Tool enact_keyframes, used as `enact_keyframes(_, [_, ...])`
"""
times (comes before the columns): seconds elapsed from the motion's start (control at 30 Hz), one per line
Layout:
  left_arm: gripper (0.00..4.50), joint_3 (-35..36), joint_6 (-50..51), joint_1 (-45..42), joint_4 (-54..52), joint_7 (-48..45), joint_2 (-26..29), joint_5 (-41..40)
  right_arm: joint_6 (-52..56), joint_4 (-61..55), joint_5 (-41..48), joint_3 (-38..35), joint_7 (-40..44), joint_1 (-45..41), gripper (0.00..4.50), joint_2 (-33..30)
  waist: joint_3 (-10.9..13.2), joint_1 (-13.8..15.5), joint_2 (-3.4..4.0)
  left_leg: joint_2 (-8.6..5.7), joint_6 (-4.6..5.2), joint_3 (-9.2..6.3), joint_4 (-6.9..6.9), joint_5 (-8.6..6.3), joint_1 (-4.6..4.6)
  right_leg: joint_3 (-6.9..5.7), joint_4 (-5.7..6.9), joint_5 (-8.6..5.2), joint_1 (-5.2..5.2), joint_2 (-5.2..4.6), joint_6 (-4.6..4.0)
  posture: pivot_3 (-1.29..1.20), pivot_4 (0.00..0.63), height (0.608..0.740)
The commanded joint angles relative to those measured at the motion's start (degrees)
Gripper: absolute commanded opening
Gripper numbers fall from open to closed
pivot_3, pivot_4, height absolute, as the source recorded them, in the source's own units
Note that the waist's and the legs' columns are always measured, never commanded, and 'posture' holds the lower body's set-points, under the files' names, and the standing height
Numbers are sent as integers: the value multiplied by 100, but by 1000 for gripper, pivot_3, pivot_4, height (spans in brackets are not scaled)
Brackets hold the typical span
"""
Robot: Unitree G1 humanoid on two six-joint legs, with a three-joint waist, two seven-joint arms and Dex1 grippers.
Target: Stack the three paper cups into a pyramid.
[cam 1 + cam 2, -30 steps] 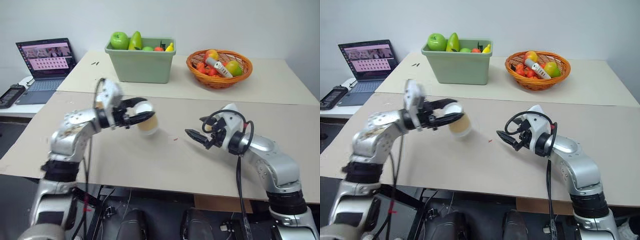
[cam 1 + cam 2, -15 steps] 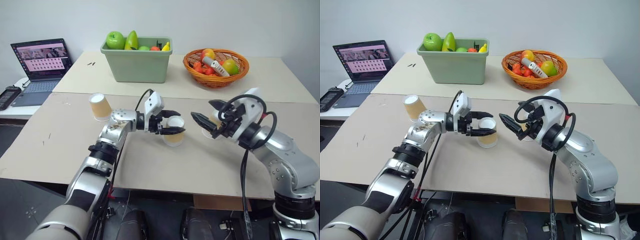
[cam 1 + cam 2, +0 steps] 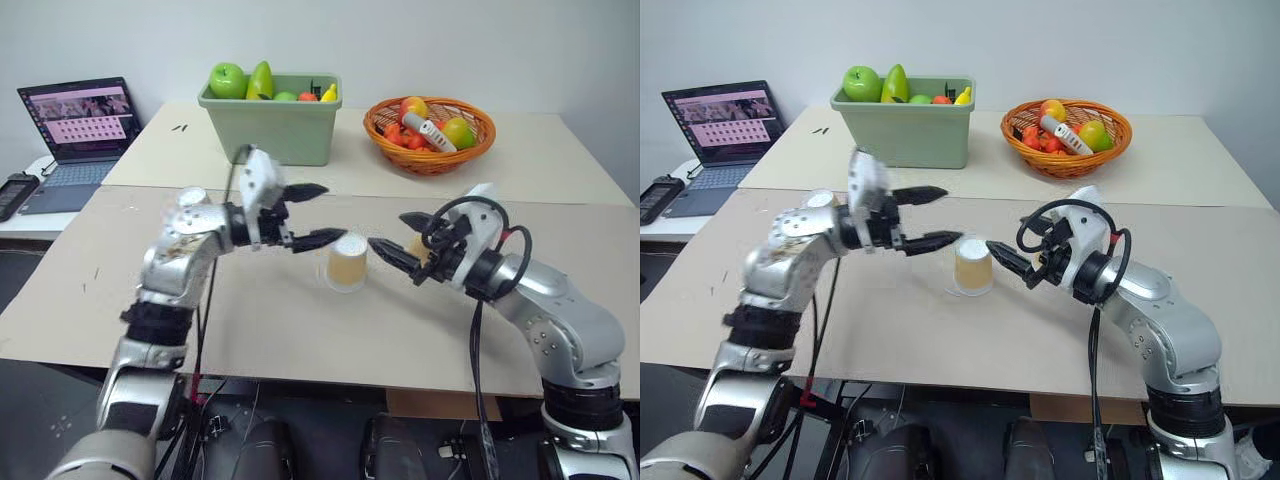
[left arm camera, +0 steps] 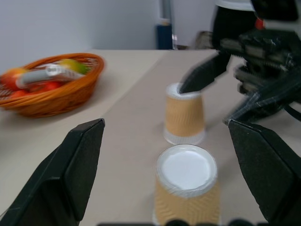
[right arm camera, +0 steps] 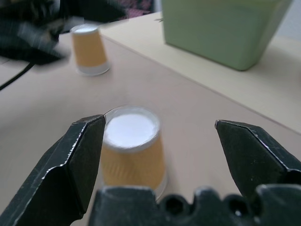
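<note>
Left gripper: black wedge fingers spread wide, empty, hovering just beside first cup. Right gripper: fingers likewise apart, empty, second cup close by, contact unclear. Both cups inverted on matte tan table; tapered, ribbed tan paper sides, white base up. Third cup upside down, well apart. Behind: smooth green plastic bin, woven orange basket.

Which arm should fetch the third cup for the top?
Left. Third cup stands far left, partly behind that arm; left tool is open, empty. Right tool hovers at the right-hand cup, beyond the middle cup.
</note>
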Motion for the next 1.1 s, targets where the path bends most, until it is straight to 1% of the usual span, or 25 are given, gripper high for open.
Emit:
enact_keyframes(0.03, [4465,845,602,446,-1284,1964,-308,226,-117,-50,311,-69,626,-45,4399,-261,0,30,0,-2,1,-2,0,0,3,0,0,1,3,0,1,0,150,643])
enact_keyframes(0.07, [4465,984,740,669,-1575,2491,-423,442,-116,-19,379,-90,809,-36,4399,-358,0,49,-1,-7,3,-4,0,-2,5,-1,0,1,6,-4,2,0,150,643])
enact_keyframes(0.13, [4465,1174,941,1105,-2078,3158,-615,633,-128,80,462,-135,1131,-52,4399,-526,1,59,-1,-31,13,-13,-4,-7,9,1,-2,3,13,-10,5,0,150,643])
enact_keyframes(0.17, [4465,1241,1009,1267,-2248,3357,-682,657,-141,136,483,-143,1252,-68,4399,-597,2,63,-4,-35,12,-15,-4,-7,9,3,-2,3,13,-12,6,0,150,643])
enact_keyframes(0.23, [4465,1321,1113,1601,-2380,3581,-645,757,-200,280,441,-116,1398,-148,4399,-695,5,76,-8,-36,12,-21,-4,-6,7,1,-2,3,13,-12,6,0,150,643])
enact_keyframes(0.33, [4465,1563,998,1942,-2220,3601,-471,711,-240,420,390,-70,1465,-277,4399,-706,5,95,-8,-36,12,-24,-4,-7,8,-3,1,3,12,-13,5,0,150,643])
enact_keyframes(0.53, [4465,1732,486,2258,-1264,3064,154,687,-264,441,358,-14,1474,-338,4399,-662,4,102,-7,-35,14,-26,-4,-8,5,-5,1,0,8,-14,0,0,150,643])
enact_keyframes(0.6, [4465,1721,260,2179,-796,2878,351,706,-245,400,368,-46,1419,-311,4399,-650,4,112,-7,-35,14,-26,-3,-8,1,-8,1,0,6,-17,0,0,150,643])
enact_keyframes(0.73, [4465,1549,-51,1773,139,2627,535,714,-212,285,396,-126,1312,-232,4399,-658,4,140,-7,-35,17,-26,-3,-10,-2,-11,0,0,5,-21,1,0,150,643])
enact_keyframes(0.9, [4465,1210,-562,1086,1260,2365,590,871,-135,97,478,-246,1130,-37,4399,-656,4,163,-7,-37,15,-28,-3,-9,-6,-15,-1,1,5,-24,1,0,150,643])
enact_keyframes(1.1, [4465,897,-989,452,2155,2129,616,1004,-66,-182,547,-298,948,264,4399,-665,5,127,-9,-37,6,-27,-4,-3,-8,-15,-3,1,4,-21,1,0,150,643])
